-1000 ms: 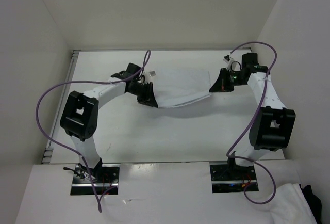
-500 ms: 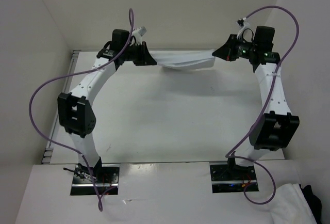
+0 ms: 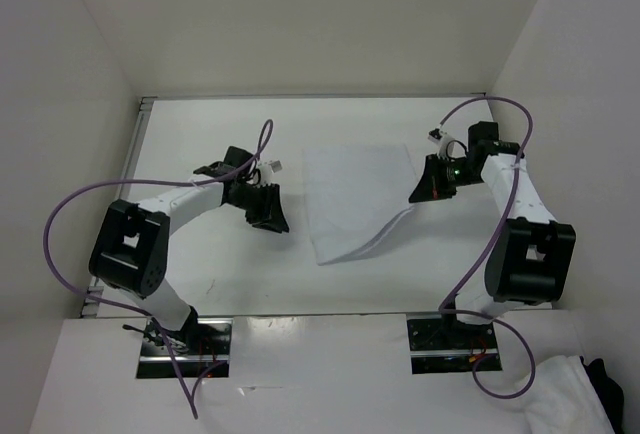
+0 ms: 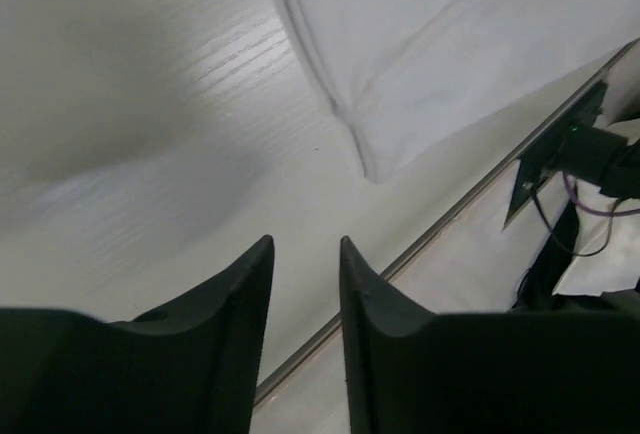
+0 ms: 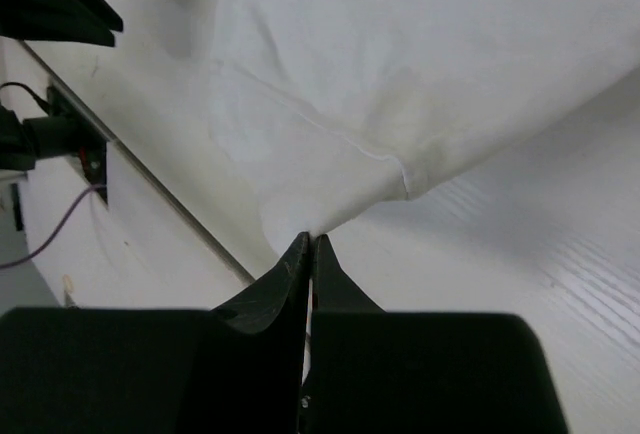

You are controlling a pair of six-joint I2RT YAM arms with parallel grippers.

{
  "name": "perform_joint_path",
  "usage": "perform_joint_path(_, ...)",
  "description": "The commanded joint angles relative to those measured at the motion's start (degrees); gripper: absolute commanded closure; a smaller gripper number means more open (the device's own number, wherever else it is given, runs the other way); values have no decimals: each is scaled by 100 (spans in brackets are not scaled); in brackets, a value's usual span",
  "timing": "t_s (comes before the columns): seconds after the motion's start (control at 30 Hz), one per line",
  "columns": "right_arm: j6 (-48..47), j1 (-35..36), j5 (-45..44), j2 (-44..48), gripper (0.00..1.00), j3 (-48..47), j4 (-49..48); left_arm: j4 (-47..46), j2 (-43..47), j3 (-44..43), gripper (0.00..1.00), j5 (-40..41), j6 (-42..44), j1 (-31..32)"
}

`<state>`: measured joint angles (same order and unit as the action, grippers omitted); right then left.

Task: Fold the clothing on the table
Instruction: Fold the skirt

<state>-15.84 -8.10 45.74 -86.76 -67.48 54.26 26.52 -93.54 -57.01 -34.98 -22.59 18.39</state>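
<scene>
Top external view: half a second ago both arms held the clothing (image 3: 358,194) stretched in the air over the far edge of the table (image 3: 300,284). Now it lies flat at about the middle of the table. The left gripper (image 3: 272,222) has let go and drawn off towards the left edge, apart from the cloth. The right gripper (image 3: 414,195) sits at the garment's right edge, where a strip of fabric rises towards it. I judge that one fold has been laid down, with the right side not yet released. Off the table, past its near right corner, lies a bulkier fabric mound (image 3: 565,394), which is well out of the way.

Left wrist view: the left gripper (image 4: 305,246) has its jaws partly apart with nothing between them, only bare table (image 4: 150,154). A corner of the clothing (image 4: 440,44) lies ahead, untouched. Beyond it runs the metal strip (image 4: 440,226) of the near edge.

Right wrist view: the right gripper (image 5: 308,242) is closed tight, and a tip of the clothing (image 5: 400,54) looks pinched at its fingertips. The table (image 5: 520,254) shows bare beside it. Nothing blocks either arm. The risk I see is that the laid fold gets dragged askew when this pinch lets go.
</scene>
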Motion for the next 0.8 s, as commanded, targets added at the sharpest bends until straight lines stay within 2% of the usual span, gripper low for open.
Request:
perform_joint_path(0.0,-605,-69,-144,406,100,-221,409,-139,337,-214,58,-255,88,-38)
perform_joint_path(0.07,-605,-69,-144,222,100,-221,410,-60,205,-345,46,-316,88,-38)
perform_joint_path(0.17,-605,-69,-144,169,100,-221,410,-7,90,-407,40,-378,88,24)
perform_joint_path(0.2,-605,-69,-144,168,100,-221,410,-59,90,-459,33,-378,88,85)
perform_joint_path(0.27,-544,-69,-205,168,100,-221,410,-121,38,-460,31,-552,18,138)
perform_joint_path(0.3,-543,-69,-205,168,100,-221,349,-226,-32,-460,26,-641,-148,225)
perform_joint_path(0.5,-429,-69,-258,63,100,-169,287,-648,-840,-573,25,-1274,-501,876)
perform_joint_path(0.6,-376,-69,-258,63,100,-169,235,-920,-1350,-758,28,-1730,-649,1131)
perform_joint_path(0.77,-376,-69,-258,63,100,-169,234,-1044,-1966,-1040,32,-1662,-808,1307)
